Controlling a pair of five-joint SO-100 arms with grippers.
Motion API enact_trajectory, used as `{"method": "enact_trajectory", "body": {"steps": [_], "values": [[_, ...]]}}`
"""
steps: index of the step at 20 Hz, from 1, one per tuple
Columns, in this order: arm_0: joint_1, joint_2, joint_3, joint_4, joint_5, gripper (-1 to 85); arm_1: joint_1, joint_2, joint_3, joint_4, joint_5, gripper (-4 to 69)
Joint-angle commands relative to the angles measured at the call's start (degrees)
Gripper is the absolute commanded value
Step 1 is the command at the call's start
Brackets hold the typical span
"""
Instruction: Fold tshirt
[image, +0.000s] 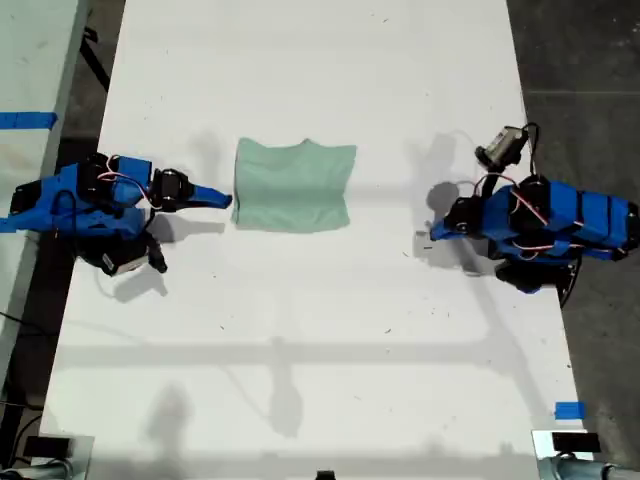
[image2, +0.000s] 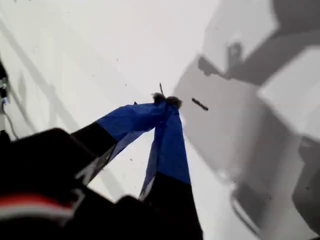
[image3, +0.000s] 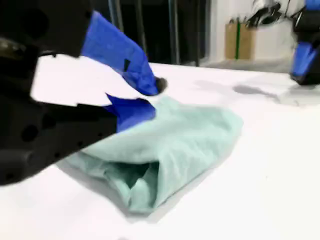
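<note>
Now the tshirt (image: 294, 186) lies folded into a rough rectangle on the white counter (image: 320, 330), upper middle of the exterior view. My second gripper (image: 222, 199) sits just beside its edge toward the exterior view's left, fingers (image3: 131, 113) slightly apart, holding nothing. My first gripper (image: 438, 233), at the exterior view's right, has its fingers (image2: 170, 145) together at the tips, well apart from the cloth.

Big white desk (image: 320, 330) fills most of my overhead feed, with dark grey floor (image: 580, 50) along the exterior view's right. There's blue tape (image: 568, 410) near its lower right edge. Hard lighting, lots of sharp shadows. A cardboard box (image3: 237, 40) sits way back.
</note>
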Motion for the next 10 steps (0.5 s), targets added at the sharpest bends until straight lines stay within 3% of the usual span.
{"method": "enact_trajectory", "body": {"steps": [1,2,3,4,5,6,10], "values": [[0.97,5.36,1.32,5.45,-3.08,2.9,-3.08,11.34,4.31,4.13,8.00,-1.2],[0.00,6.06,1.14,8.88,-7.73,4.3,-3.34,10.72,4.39,4.04,8.53,-1.2],[-1.49,5.98,1.32,11.51,-8.17,5.4,-2.64,11.69,4.39,4.04,4.83,-0.8],[-1.49,5.89,1.32,11.51,-8.35,0.1,-0.44,12.39,4.39,4.04,-7.12,-0.5],[1.58,5.89,1.41,11.51,-8.35,0.5,1.41,12.74,4.31,4.22,-22.94,-0.2],[7.47,5.89,1.23,11.60,-8.09,7.4,2.64,12.74,4.13,4.48,-39.55,0.2],[26.63,5.89,1.23,11.60,-8.26,11.5,2.99,12.83,3.69,5.45,-40.43,-0.5]]}}
